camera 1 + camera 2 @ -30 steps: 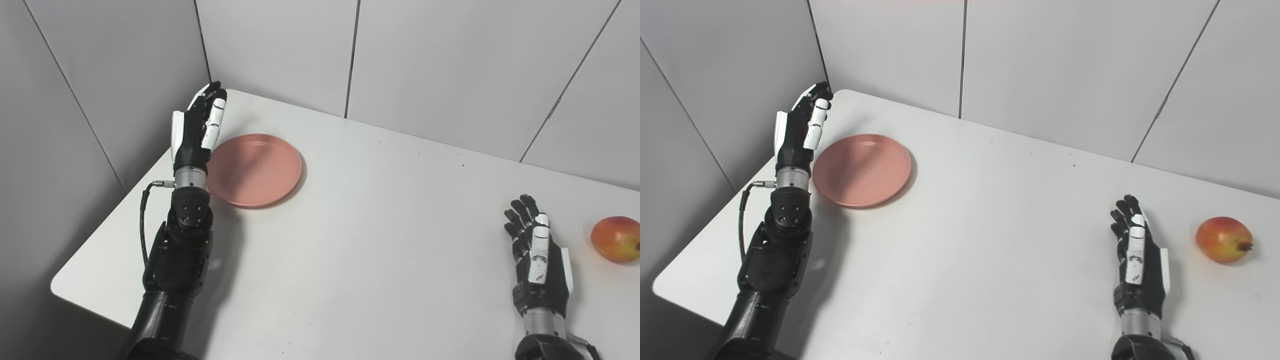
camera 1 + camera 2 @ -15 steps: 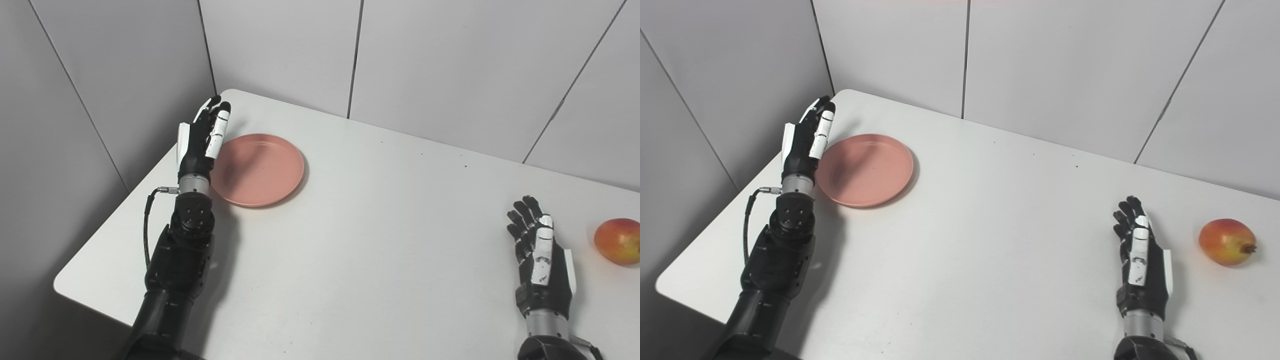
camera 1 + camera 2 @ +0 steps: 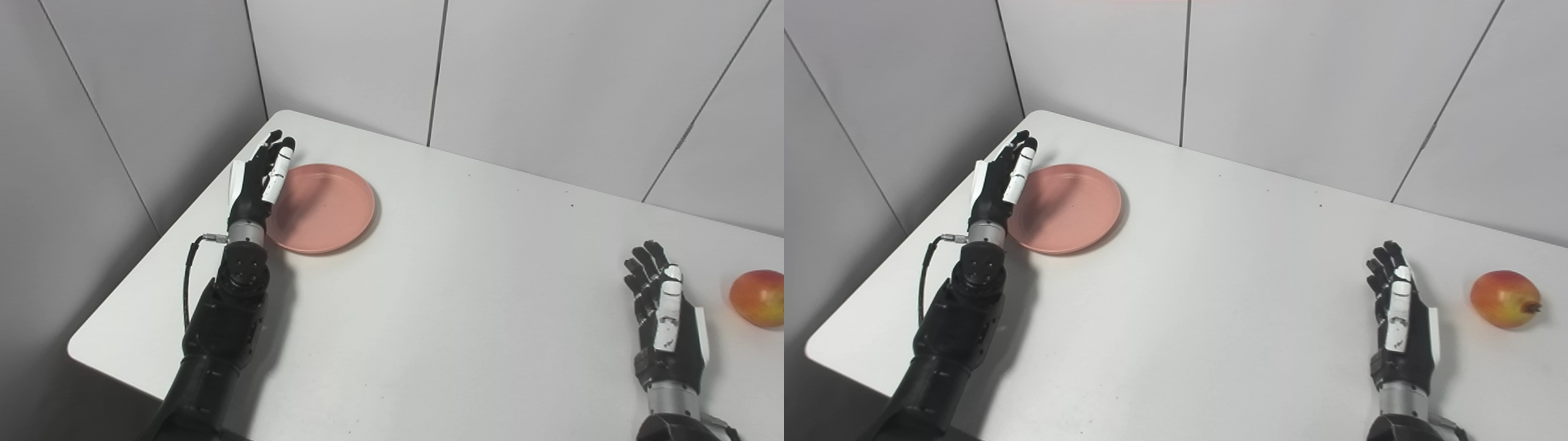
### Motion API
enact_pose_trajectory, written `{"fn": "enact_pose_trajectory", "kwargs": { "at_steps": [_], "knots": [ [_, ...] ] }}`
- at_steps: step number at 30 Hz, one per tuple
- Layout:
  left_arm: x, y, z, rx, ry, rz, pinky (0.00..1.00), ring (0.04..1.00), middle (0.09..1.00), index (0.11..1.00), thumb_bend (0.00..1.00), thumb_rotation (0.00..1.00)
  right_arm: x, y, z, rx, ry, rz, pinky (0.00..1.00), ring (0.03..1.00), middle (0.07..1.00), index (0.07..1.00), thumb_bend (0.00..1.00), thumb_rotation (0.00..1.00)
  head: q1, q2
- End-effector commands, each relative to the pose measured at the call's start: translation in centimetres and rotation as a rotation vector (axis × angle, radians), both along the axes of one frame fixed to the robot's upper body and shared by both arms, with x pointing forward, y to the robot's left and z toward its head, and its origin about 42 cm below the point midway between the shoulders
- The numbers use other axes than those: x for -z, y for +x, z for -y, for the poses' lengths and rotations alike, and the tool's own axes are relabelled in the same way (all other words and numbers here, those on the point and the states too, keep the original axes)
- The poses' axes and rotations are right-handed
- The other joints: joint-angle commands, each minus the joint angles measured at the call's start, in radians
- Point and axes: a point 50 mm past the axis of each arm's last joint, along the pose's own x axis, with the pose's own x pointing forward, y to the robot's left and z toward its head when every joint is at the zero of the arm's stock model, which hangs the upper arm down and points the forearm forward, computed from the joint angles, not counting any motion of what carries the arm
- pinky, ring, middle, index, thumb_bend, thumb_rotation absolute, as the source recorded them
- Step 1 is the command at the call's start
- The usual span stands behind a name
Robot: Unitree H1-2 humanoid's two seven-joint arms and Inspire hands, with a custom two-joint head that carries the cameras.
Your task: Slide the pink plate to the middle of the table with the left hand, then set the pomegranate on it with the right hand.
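The left hand (image 3: 260, 180), fingers apart and empty, is coming down against the outer rim of the pink plate (image 3: 327, 208) at the table's (image 3: 441, 294) far-left corner, preparing the slide, while the open right hand (image 3: 664, 315) is waiting near the pomegranate (image 3: 757, 297).

No readable text, labels, brands or numbers anywhere; plate (image 3: 323, 207), pomegranate (image 3: 1505, 299), both hands and table (image 3: 465, 294) carry no legible markings.
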Motion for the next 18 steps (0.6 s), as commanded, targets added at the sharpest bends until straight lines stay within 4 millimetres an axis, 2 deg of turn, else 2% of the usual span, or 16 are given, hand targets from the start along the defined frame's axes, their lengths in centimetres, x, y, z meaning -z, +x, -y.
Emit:
{"fn": "enact_pose_trajectory", "kwargs": {
  "at_steps": [1, 6, 12, 18],
  "knots": [
    [-1.7, 0.7, -0.6, 0.003, 0.053, 0.044, 0.91, 0.893, 0.878, 0.887, 0.57, 1.0, 1.3, -0.8, 1.0, 0.02, -0.002, -0.006, 0.94, 0.899, 0.893, 0.892, 0.52, 0.98, 0.0, 0.001],
    [-1.3, 0.6, -0.8, 0.005, 0.047, 0.026, 0.93, 0.903, 0.881, 0.889, 0.55, 1.0, 1.4, -0.7, 1.1, 0.023, -0.005, -0.005, 0.94, 0.898, 0.891, 0.892, 0.52, 0.99, 0.002, 0.001],
    [-0.8, 0.6, -0.9, 0.017, 0.043, 0.023, 0.88, 0.885, 0.876, 0.864, 0.59, 1.0, 1.5, -0.6, 1.1, 0.025, -0.001, -0.005, 0.93, 0.887, 0.881, 0.879, 0.52, 0.98, 0.003, 0.001],
    [-0.8, 0.8, -0.9, 0.025, 0.014, 0.039, 0.89, 0.898, 0.887, 0.903, 0.58, 1.0, 1.5, -0.6, 1.1, 0.024, -0.001, -0.006, 0.93, 0.891, 0.884, 0.882, 0.52, 0.99, 0.002, 0.002]
  ]
}}
